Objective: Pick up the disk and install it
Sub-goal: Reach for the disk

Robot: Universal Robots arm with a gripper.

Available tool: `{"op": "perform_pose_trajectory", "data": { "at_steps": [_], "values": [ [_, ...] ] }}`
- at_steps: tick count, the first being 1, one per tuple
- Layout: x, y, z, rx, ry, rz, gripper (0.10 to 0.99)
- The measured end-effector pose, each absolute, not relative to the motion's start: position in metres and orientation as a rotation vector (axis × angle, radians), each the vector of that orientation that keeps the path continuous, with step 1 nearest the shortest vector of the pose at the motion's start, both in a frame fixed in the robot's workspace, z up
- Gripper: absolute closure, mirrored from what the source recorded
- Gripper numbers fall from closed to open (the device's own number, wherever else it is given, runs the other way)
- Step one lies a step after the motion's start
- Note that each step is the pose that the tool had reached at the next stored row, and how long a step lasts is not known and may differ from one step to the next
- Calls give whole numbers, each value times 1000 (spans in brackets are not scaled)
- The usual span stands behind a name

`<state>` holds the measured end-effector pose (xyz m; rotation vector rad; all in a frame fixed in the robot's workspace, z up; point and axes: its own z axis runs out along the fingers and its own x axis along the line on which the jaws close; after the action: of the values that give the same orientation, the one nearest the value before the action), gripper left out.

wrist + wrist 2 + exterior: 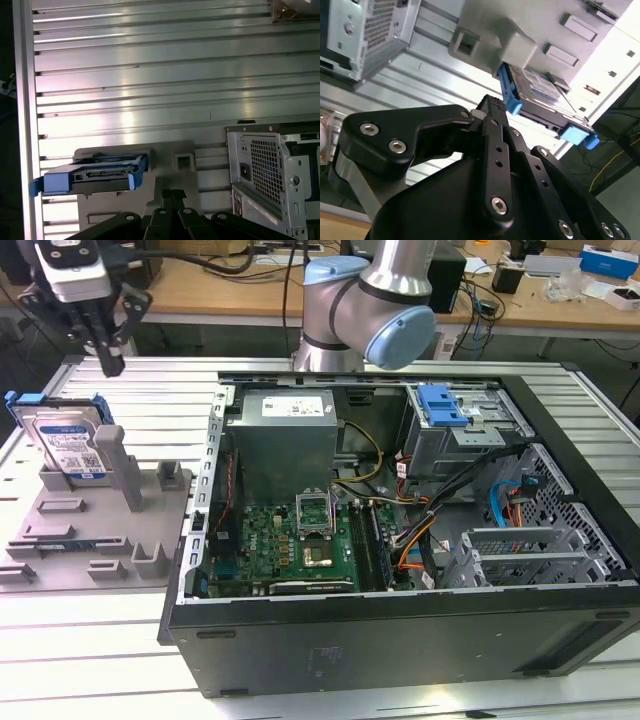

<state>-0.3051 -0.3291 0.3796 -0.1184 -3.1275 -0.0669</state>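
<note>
The disk [68, 443] is a silver drive with a white-and-blue label in a blue bracket. It stands on edge in a slot of the grey holder [110, 530] at the exterior view's left. My gripper [112, 364] hangs above and slightly right of it, apart from it, with its black fingers together and nothing between them. In the second wrist view the fingertips [492, 106] point toward the disk [540, 95]. The first wrist view shows the disk [95, 175] edge-on, left of the fingertips [172, 194].
An open computer case [400, 620] lies on the slatted metal table [90, 640], right of the holder in the exterior view. Inside are a grey power supply [285, 440], a green motherboard [290, 540] and a drive cage with a blue latch [442, 405]. The arm [370, 310] reaches over from behind.
</note>
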Motion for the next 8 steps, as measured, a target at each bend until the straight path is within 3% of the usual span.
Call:
{"op": "perform_pose_trajectory", "data": {
  "at_steps": [8],
  "values": [
    [-327,-324,378,-118,-3114,-66,980]
  ]
}}
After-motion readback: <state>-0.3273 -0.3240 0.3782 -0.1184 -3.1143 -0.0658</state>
